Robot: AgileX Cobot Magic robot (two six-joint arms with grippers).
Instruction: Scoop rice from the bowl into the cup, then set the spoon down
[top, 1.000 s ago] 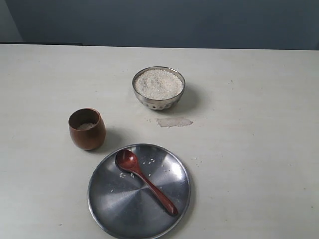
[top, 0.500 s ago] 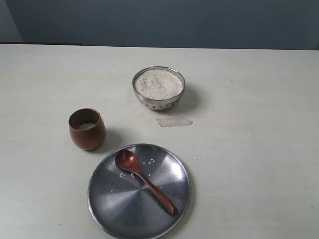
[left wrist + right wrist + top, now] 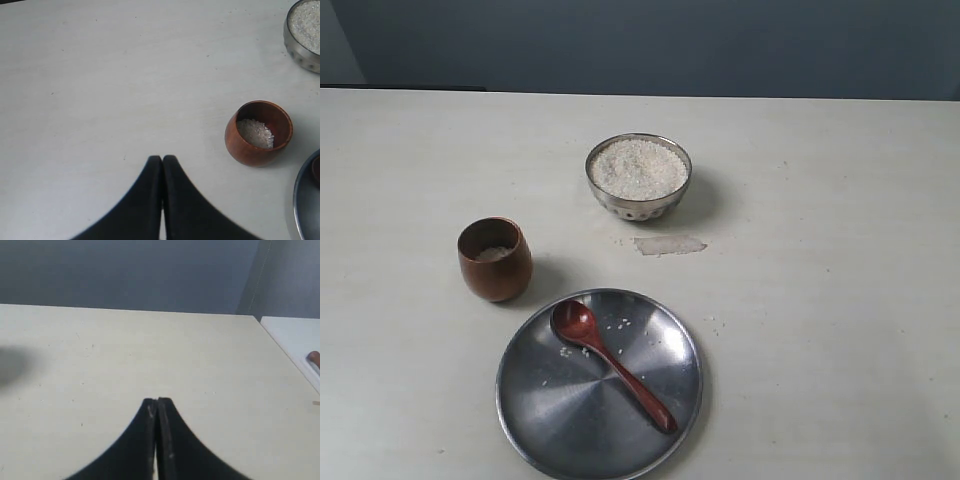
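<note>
The steel bowl [image 3: 638,177] stands at the table's middle, heaped with white rice [image 3: 638,167]. To its front left is the brown wooden cup [image 3: 495,259], holding a little rice [image 3: 255,133]. The reddish-brown spoon [image 3: 610,361] lies on a large flat steel plate [image 3: 550,400], with a few loose grains beside it. Neither arm shows in the exterior view. My left gripper [image 3: 162,159] is shut and empty above bare table, apart from the cup [image 3: 258,133] and the bowl [image 3: 300,30]. My right gripper [image 3: 157,400] is shut and empty over bare table.
A pale patch [image 3: 668,244] marks the table just in front of the bowl. A few stray grains [image 3: 712,321] lie right of the plate. In the right wrist view the table ends at an edge [image 3: 287,355] beside a white surface.
</note>
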